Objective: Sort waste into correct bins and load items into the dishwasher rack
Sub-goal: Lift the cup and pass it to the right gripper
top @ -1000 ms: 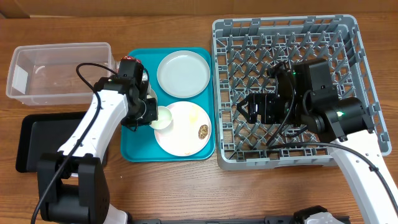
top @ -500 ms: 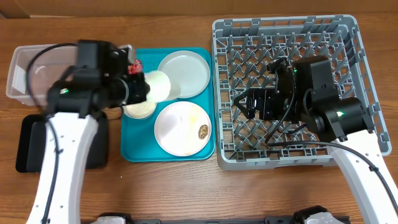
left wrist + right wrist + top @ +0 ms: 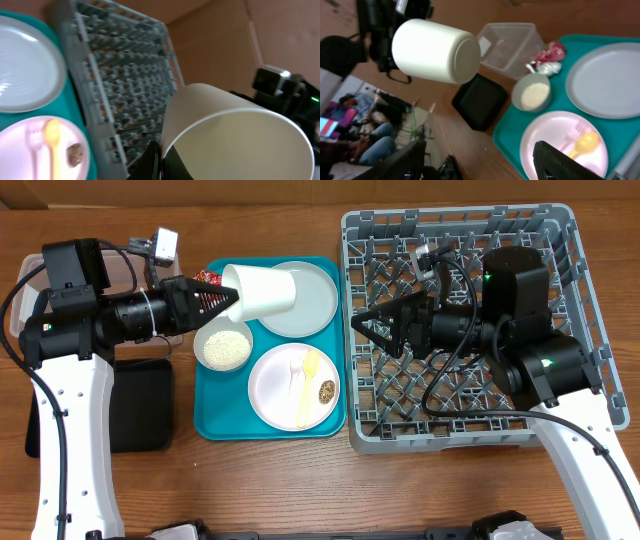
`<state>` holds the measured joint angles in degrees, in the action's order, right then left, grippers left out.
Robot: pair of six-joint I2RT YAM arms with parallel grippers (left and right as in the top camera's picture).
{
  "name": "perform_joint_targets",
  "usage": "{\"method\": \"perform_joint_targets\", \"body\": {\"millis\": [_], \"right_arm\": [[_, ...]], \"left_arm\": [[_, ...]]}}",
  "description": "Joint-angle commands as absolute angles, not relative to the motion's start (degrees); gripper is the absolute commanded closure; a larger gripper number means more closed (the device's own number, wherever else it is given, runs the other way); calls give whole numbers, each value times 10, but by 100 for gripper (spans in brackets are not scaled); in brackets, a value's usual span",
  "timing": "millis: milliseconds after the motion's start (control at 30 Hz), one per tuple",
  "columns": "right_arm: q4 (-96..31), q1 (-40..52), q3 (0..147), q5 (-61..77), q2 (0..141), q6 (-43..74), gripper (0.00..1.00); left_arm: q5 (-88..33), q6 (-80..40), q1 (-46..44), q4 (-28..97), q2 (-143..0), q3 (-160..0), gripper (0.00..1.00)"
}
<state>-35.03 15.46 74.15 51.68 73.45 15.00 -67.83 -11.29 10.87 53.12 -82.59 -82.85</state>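
White cup (image 3: 262, 290): lying sideways in the air, left of the dishwasher rack (image 3: 455, 216), base toward the rack.
Left gripper (image 3: 228, 298): clenched on the cup's rim, one finger inside the mouth.
Right gripper (image 3: 375, 328): over the rack's left part, fingers spread, holding nothing, aimed at the cup.
Step, as I judge it: passing the cup across to the rack.
Doing it well: I'd hold the cup level, bring the right fingers squarely round its body, close firmly before the left lets go, then seat it mouth-down among the pegs.
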Motion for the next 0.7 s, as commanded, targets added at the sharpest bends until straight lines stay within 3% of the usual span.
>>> {"method": "perform_joint_targets", "body": {"millis": [0,233,667], "right_arm": [[-329,157,754,591,730,145,27],[-255,158,754,669,730,133,27],[-179,203,754,687,731,120,27]], "left_arm": [[-822,-56,103,530,-825,-833,96],[-886,-30,64,527,-825,-833,96],[-884,-29,-5,488,-825,-833,96]]}}
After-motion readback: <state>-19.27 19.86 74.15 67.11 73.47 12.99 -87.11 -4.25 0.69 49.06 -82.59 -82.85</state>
